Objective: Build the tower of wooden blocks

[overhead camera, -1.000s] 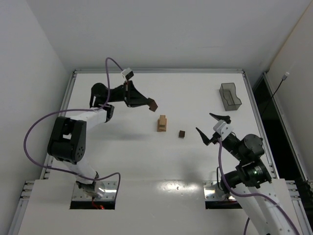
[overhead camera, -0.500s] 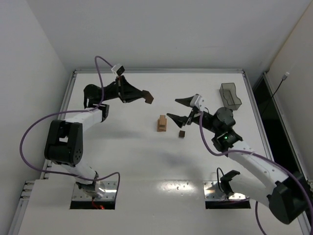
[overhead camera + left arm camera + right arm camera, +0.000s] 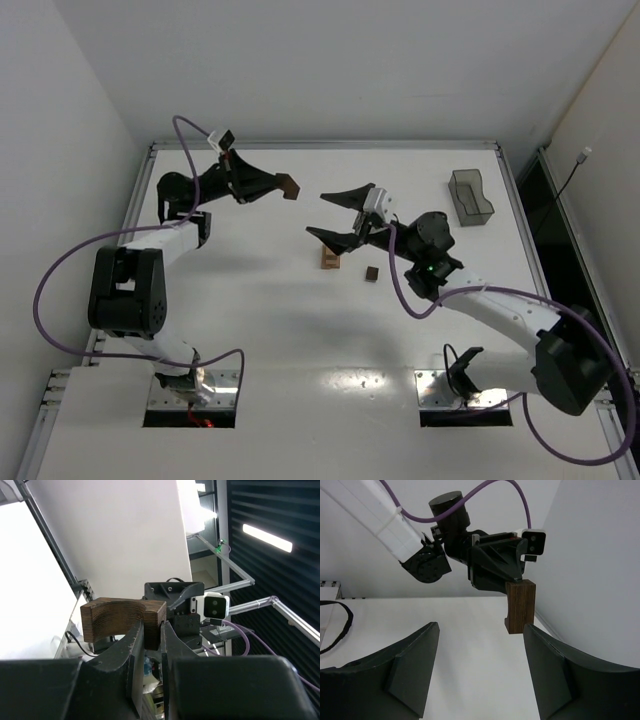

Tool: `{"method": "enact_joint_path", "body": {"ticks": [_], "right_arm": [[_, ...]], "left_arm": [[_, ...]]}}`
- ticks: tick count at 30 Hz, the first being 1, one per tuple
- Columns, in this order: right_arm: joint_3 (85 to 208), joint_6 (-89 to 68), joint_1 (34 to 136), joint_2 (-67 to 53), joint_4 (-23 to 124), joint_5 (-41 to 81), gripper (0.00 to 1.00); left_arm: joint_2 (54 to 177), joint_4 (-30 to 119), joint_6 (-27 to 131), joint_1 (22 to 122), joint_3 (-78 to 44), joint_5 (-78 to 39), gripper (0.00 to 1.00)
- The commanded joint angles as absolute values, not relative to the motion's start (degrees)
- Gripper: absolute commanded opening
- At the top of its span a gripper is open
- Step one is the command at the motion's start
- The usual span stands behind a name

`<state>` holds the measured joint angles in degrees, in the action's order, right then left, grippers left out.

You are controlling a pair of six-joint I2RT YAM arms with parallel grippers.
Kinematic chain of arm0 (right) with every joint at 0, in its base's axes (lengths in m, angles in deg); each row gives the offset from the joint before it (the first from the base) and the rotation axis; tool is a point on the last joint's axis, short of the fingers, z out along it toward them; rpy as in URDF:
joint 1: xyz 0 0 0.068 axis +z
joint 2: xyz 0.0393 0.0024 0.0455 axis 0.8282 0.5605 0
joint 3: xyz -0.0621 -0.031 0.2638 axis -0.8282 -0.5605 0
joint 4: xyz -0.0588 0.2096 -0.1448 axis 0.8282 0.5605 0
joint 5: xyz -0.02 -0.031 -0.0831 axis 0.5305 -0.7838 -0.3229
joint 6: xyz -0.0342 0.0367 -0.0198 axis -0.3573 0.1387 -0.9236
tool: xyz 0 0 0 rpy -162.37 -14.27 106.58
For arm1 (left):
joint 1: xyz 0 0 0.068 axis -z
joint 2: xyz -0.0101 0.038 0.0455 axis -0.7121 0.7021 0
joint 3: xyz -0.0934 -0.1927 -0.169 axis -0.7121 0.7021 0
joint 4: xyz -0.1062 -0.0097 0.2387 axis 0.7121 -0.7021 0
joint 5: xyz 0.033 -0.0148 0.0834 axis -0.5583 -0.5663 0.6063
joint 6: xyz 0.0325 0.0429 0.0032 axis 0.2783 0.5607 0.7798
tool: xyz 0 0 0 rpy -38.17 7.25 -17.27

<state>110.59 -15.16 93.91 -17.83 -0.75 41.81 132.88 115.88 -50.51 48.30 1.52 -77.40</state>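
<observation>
My left gripper (image 3: 280, 187) is shut on a dark brown wood block (image 3: 288, 186) with an arched notch and holds it high in the air, left of and behind the tower. The left wrist view shows the block (image 3: 122, 620) pinched at one end between the jaws (image 3: 152, 628). My right gripper (image 3: 334, 214) is open wide and empty, raised over the tower (image 3: 330, 260), a short tan stack partly hidden under it. In the right wrist view the gripper (image 3: 481, 626) faces the held block (image 3: 520, 606). A small dark cube (image 3: 371, 273) lies right of the tower.
A translucent grey bin (image 3: 470, 196) stands at the back right of the white table (image 3: 260, 320). The two raised arms face each other above the table's middle. The left arm's purple cable (image 3: 190, 130) loops above it.
My left gripper has lifted and drawn back to the left with the dark block. My right arm has swung from the near right to over the tower, jaws still open.
</observation>
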Motion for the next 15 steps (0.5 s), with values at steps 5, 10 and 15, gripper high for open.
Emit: {"method": "enact_joint_path", "body": {"ticks": [5,10,15], "right_arm": [[114.83,-14.22,93.18,-11.66,-9.34,44.76,0.65],[115.98,-13.61,92.65,-9.2,-9.86,45.38,0.65],[117.03,-12.99,92.65,-6.91,-11.09,45.38,0.65]], "left_arm": [[127.87,148.31,-72.51,48.04,4.12,-76.05,0.0],[125.5,148.31,-73.03,48.04,6.23,-76.05,0.0],[123.65,148.31,-74.17,48.04,6.76,-76.58,0.0]]}}
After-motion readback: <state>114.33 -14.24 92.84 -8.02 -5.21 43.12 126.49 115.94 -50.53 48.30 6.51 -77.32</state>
